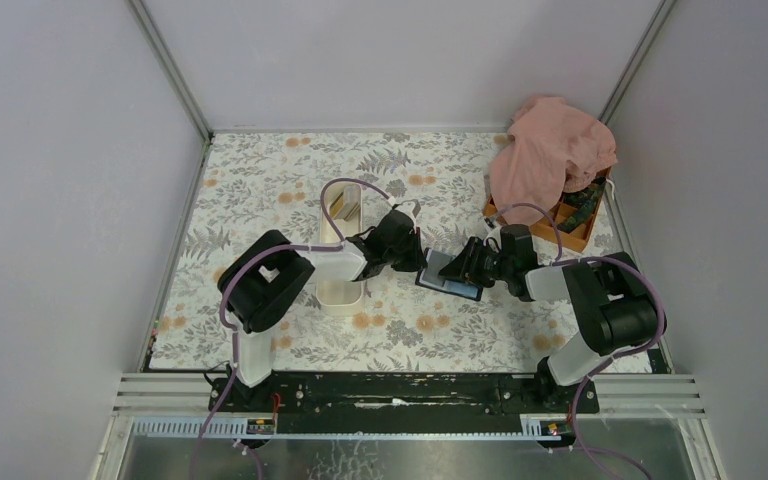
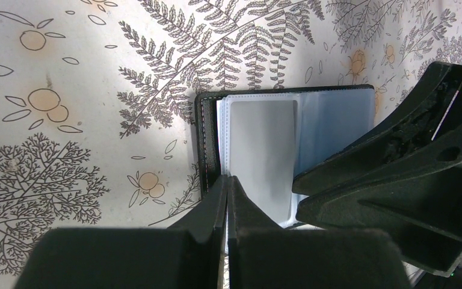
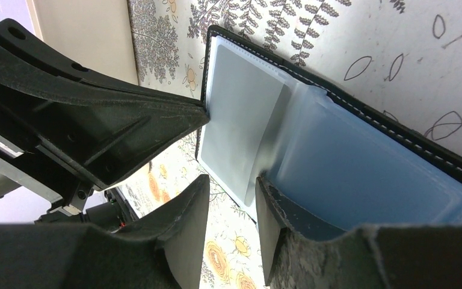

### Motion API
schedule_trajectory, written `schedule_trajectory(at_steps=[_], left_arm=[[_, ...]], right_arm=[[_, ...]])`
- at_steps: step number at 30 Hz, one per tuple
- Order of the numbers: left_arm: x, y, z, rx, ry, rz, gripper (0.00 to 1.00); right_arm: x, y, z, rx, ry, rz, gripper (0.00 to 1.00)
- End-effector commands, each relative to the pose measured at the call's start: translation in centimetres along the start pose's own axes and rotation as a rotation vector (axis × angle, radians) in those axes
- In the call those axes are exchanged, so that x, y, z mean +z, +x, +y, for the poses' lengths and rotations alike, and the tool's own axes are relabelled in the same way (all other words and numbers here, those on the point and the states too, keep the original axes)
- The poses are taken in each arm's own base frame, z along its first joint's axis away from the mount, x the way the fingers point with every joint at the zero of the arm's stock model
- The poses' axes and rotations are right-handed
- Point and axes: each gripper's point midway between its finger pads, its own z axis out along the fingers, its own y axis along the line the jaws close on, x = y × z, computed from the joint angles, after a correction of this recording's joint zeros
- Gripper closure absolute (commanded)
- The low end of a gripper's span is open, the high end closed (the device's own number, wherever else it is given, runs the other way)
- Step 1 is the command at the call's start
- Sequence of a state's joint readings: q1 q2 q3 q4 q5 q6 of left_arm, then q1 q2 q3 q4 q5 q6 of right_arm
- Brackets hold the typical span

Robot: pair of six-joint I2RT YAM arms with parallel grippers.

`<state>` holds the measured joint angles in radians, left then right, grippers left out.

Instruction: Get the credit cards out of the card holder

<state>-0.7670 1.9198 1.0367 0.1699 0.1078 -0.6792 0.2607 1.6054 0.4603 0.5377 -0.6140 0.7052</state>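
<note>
The card holder [image 1: 451,276] lies open on the floral table between my two grippers, black cover down and bluish clear sleeves up [image 3: 361,168]. A pale grey credit card [image 2: 261,155] sits in the sleeve on its left half and shows again in the right wrist view [image 3: 240,120]. My left gripper [image 2: 227,179] is shut, its tips resting at the holder's left edge; whether they pinch a sleeve I cannot tell. My right gripper [image 3: 231,189] stands open at the holder's near edge, one finger [image 3: 283,208] on the blue sleeve, the other beside the holder over the table.
A long white tray [image 1: 341,291] stands just left of the left gripper. At the back right an orange box [image 1: 572,232] lies half under a pink cloth [image 1: 550,155]. Grey walls close in the table on three sides.
</note>
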Motion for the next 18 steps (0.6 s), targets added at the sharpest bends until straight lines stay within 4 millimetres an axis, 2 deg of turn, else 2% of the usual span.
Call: schedule_trajectory(at_steps=[1, 10, 18], left_arm=[[0.2, 1.8, -1.8, 0.018, 0.065, 0.055, 1.0], [0.1, 2.5, -1.8, 0.022, 0.065, 0.067, 1.0], [0.2, 2.8, -2.0, 0.027, 0.072, 0.074, 1.0]], right_arm=[[0.6, -1.3, 2.1, -0.037, -0.077, -0.021, 0.59], [1.2, -2.4, 2.9, -0.033, -0.098, -0.027, 0.59], [0.6, -3.1, 4.3, -0.042, -0.133, -0.052, 0.59]])
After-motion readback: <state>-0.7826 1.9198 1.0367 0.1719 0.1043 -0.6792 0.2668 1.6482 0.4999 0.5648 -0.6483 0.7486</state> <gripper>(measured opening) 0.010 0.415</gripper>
